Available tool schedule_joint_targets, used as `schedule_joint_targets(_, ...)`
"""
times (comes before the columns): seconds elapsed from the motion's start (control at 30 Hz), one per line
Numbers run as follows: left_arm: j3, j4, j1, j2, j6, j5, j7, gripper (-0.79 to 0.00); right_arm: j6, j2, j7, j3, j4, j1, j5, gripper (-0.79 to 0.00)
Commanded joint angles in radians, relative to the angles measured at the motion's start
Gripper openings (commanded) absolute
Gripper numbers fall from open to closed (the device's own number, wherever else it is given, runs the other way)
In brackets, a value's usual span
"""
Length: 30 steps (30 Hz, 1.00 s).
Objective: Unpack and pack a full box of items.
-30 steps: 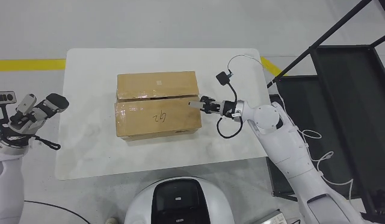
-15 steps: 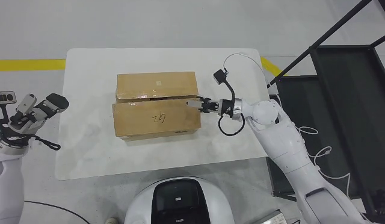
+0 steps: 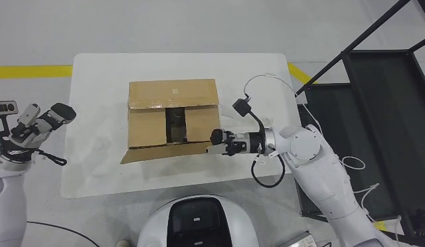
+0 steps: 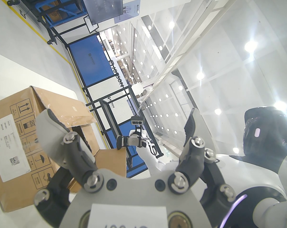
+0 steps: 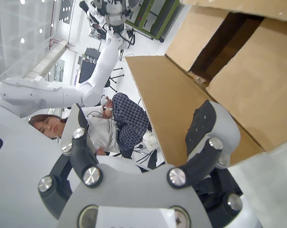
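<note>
The brown corrugated cardboard box (image 3: 174, 97) sits on the white counter (image 3: 99, 87) just ahead of the released right end effector (image 3: 214, 143). Its light, stiff folded-out flap (image 3: 166, 153) looks best pinched at the free edge.

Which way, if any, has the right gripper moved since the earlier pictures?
Yes. The right gripper moved toward the table's near edge, from the box's middle seam to its near flap.
</note>
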State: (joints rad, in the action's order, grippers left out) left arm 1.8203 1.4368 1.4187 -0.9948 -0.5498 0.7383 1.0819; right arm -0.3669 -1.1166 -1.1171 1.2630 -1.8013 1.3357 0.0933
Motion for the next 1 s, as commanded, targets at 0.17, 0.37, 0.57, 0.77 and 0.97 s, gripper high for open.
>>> schedule_joint_targets(0.17, 0.000, 0.000, 0.000, 0.000, 0.000, 0.000, 0.000, 0.000, 0.077, 0.007, -0.004, -0.062, -0.040, 0.070, -0.110, 0.000)
schedule_joint_targets(0.37, 0.000, 0.000, 0.000, 0.000, 0.000, 0.000, 0.000, 0.000, 0.123, 0.004, 0.033, -0.132, 0.002, 0.072, -0.185, 0.000)
schedule_joint_targets(0.57, 0.000, 0.000, 0.000, 0.000, 0.000, 0.000, 0.000, 0.000, 0.149, 0.001, 0.106, -0.182, 0.055, 0.067, -0.282, 0.000)
schedule_joint_targets(0.77, 0.000, 0.000, 0.000, 0.000, 0.000, 0.000, 0.000, 0.000, 0.159, -0.005, 0.167, -0.210, 0.131, 0.042, -0.284, 0.000)
schedule_joint_targets(0.97, 0.000, 0.000, 0.000, 0.000, 0.000, 0.000, 0.000, 0.000, 0.107, 0.001, 0.157, -0.181, 0.137, 0.047, -0.192, 0.000)
